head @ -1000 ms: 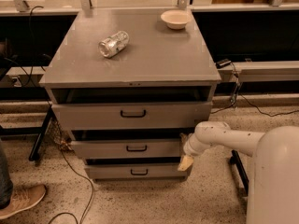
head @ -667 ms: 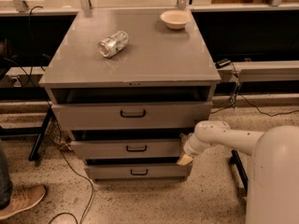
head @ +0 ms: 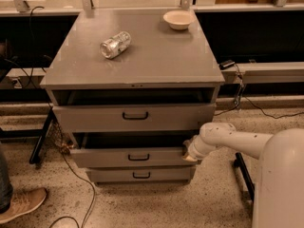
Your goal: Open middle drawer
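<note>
The grey metal cabinet [head: 212,95] stands in the middle, and its flat top is a worktop [head: 156,61]. At the right is the white body of the robot [head: 280,184], and its arm [head: 237,139] reaches left towards the cabinet. The top drawer [head: 90,118], with the tallest front, is pulled out a little. Under it is the middle drawer [head: 104,158]. Its front stands further forward than the front of the bottom drawer [head: 109,175], and a dark opening shows above it. The gripper [head: 190,155] is at the right end of this middle front, touching it or just beside it. I cannot tell if the gripper is clenched or released. A brown shoe [head: 21,204] is on the floor at the lower left. On the worktop, a pale bowl [head: 178,19] stands near the back right, and a can [head: 115,44] lies on its side, well apart from the bowl. A small black handle [head: 138,157] is at the centre of the middle front.
</note>
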You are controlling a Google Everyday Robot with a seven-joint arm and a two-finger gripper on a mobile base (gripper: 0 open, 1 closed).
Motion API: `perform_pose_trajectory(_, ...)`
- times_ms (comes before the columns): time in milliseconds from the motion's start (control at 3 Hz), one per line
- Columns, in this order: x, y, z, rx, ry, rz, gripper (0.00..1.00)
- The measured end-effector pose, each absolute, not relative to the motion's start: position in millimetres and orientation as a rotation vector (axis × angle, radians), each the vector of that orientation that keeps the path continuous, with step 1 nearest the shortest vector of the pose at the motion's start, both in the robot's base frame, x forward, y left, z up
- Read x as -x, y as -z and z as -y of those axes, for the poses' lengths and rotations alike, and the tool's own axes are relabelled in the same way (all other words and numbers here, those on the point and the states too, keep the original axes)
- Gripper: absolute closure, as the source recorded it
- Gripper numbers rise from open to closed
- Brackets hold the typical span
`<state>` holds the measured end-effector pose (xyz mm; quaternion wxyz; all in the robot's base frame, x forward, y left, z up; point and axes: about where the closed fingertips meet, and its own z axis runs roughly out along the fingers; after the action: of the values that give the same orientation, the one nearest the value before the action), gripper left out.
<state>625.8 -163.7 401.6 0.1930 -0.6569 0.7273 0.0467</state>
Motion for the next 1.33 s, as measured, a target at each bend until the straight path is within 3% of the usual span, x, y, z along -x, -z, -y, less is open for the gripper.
perform_pose_trajectory(333, -625.8, -404.6, 163.7, 1.843, -0.131, -2.041, 1.00)
perform_pose_trajectory(1333, -620.1, -401.6, 162.6, 1.869, -0.139, -2.046, 1.00)
